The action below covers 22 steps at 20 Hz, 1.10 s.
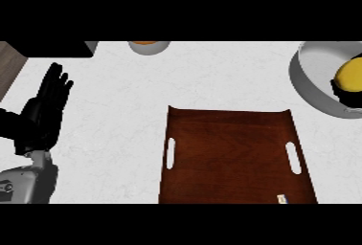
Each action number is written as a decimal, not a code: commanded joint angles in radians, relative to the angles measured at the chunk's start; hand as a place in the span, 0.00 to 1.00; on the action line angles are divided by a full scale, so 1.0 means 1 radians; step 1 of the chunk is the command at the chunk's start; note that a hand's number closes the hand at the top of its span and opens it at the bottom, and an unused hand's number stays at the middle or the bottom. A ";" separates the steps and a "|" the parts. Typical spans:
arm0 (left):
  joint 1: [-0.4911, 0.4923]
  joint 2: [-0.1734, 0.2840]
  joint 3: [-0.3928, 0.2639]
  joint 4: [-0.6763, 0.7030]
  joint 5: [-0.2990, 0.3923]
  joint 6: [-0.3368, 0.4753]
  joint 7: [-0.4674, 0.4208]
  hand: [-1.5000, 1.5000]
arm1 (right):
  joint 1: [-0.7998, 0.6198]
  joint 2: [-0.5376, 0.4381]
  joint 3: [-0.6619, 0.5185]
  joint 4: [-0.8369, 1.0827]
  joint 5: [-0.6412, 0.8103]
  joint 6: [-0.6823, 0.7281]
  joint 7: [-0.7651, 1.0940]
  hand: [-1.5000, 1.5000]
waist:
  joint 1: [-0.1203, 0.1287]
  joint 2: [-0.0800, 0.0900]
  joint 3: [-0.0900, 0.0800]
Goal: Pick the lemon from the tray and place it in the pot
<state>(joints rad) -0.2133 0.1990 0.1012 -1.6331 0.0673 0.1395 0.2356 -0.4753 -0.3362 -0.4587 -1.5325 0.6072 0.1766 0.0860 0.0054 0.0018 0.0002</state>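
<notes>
Right hand (pixel 346 95), apparently curled round the lemon (pixel 350 74) inside the pot (pixel 311 91), right of the tray (pixel 233 158); light, firm, slippery: grasp its middle. Left hand (pixel 46 110) rests open.

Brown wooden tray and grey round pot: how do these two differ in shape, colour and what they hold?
The brown wooden tray is flat and rectangular, with two slot handles; the grey round pot has a raised wall. The tray is dark brown, the pot pale grey. The tray carries no fruit, while the pot holds the yellow lemon. Both stand on the white counter.
</notes>
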 commanded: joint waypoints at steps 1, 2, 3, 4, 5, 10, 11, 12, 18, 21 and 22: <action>-0.002 -0.014 -0.013 -0.027 -0.019 0.019 0.024 0.50 | -0.092 -0.057 -0.030 0.255 0.003 -0.090 -0.093 1.00 | 0.008 0.002 0.000; -0.018 -0.004 0.001 -0.017 -0.011 0.016 0.041 0.50 | -0.100 -0.065 -0.015 0.330 0.040 -0.130 -0.138 1.00 | 0.011 0.003 0.001; -0.011 -0.009 0.007 0.025 0.009 -0.009 -0.006 0.50 | -0.141 -0.099 -0.089 0.384 -0.054 -0.085 -0.149 1.00 | 0.011 0.005 0.001; -0.031 0.017 0.016 -0.014 0.008 -0.008 0.045 0.50 | -0.148 -0.078 -0.097 0.348 -0.095 -0.084 -0.140 1.00 | 0.007 0.001 0.001; -0.013 0.018 0.020 0.005 0.010 -0.026 -0.008 0.50 | -0.160 -0.119 -0.107 0.491 -0.074 -0.121 -0.250 1.00 | 0.015 0.005 0.001; 0.015 -0.005 -0.006 -0.024 0.016 -0.034 -0.011 0.50 | -0.114 -0.197 -0.003 0.535 0.273 -0.401 -0.232 1.00 | 0.040 0.013 0.001; -0.011 -0.008 -0.005 0.012 0.001 -0.024 -0.032 0.50 | -0.138 -0.183 0.020 0.596 0.310 -0.455 -0.244 1.00 | 0.041 0.017 0.001; -0.063 0.008 0.011 0.039 0.009 -0.023 0.005 0.50 | -0.133 -0.226 -0.023 0.677 0.275 -0.459 -0.312 1.00 | 0.028 0.016 0.002; 0.022 0.001 -0.001 -0.030 0.016 -0.045 -0.022 0.50 | -0.315 -0.274 -0.024 1.026 0.313 -0.558 -0.367 1.00 | 0.059 0.018 0.003; -0.048 -0.012 -0.006 0.047 0.005 -0.037 -0.047 0.50 | -0.301 -0.262 -0.081 1.119 0.243 -0.542 -0.434 1.00 | 0.051 0.027 0.004; -0.023 -0.015 -0.018 -0.015 0.002 -0.027 -0.008 0.50 | -0.296 -0.281 -0.097 1.154 0.237 -0.520 -0.415 1.00 | 0.062 0.025 0.005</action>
<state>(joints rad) -0.2381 0.1845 0.0857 -1.6315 0.0641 0.1170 0.2212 -0.7485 -0.6030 -0.5148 -0.5139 0.8712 -0.3437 -0.3095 0.0569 0.0232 0.0039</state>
